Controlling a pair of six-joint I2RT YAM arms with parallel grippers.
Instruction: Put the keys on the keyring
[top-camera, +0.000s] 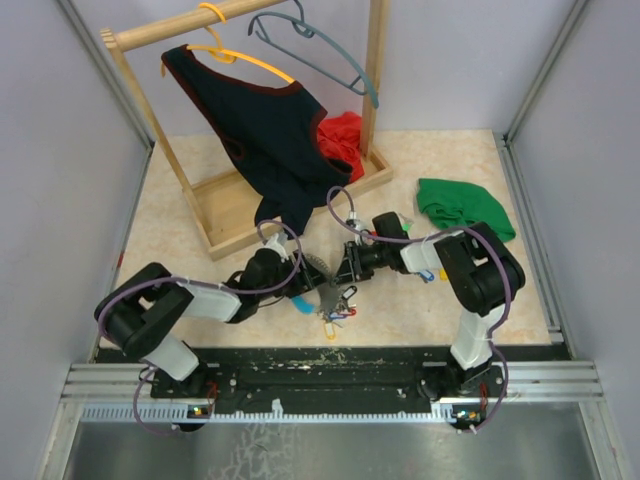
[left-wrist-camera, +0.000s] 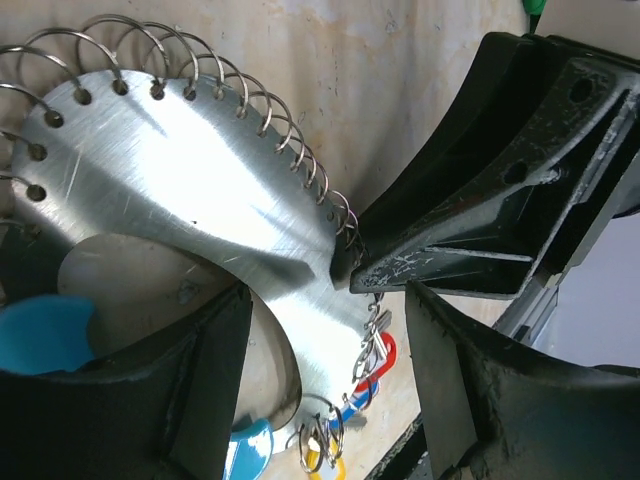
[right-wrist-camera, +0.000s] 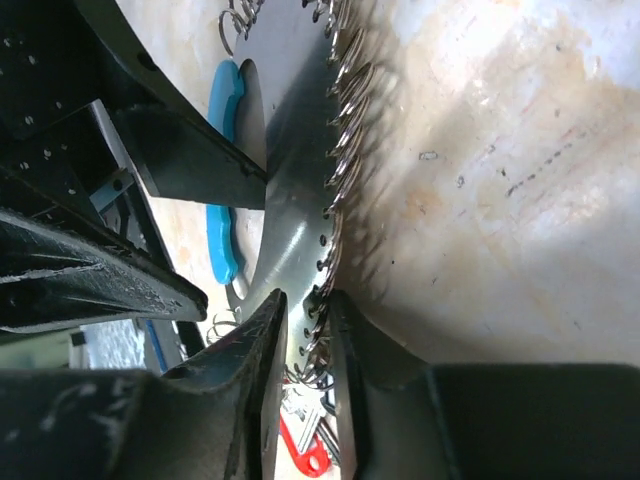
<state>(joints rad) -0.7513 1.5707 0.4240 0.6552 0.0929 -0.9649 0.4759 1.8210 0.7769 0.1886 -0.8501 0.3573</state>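
The keyring (top-camera: 320, 274) is a silver crescent plate (left-wrist-camera: 180, 180) with several wire loops along its rim and a light-blue band (left-wrist-camera: 40, 335). It sits between both grippers, with the keys (top-camera: 337, 316) dangling below. A red-capped key (left-wrist-camera: 382, 355) and a yellow-capped key (left-wrist-camera: 320, 462) hang from small rings. My right gripper (right-wrist-camera: 306, 303) is closing on the wire loops at the plate's edge; it also shows in the left wrist view (left-wrist-camera: 440, 240). My left gripper (left-wrist-camera: 330, 305) has its jaws wide apart around the plate's narrow arm. The blue band (right-wrist-camera: 225, 245) and a red key (right-wrist-camera: 305, 452) show in the right wrist view.
A wooden clothes rack (top-camera: 225, 205) stands at the back with a dark garment (top-camera: 265, 130), a yellow hanger (top-camera: 235, 55) and a grey hanger (top-camera: 320, 55). A red cloth (top-camera: 342, 140) lies on its base. A green cloth (top-camera: 462, 205) lies at the right.
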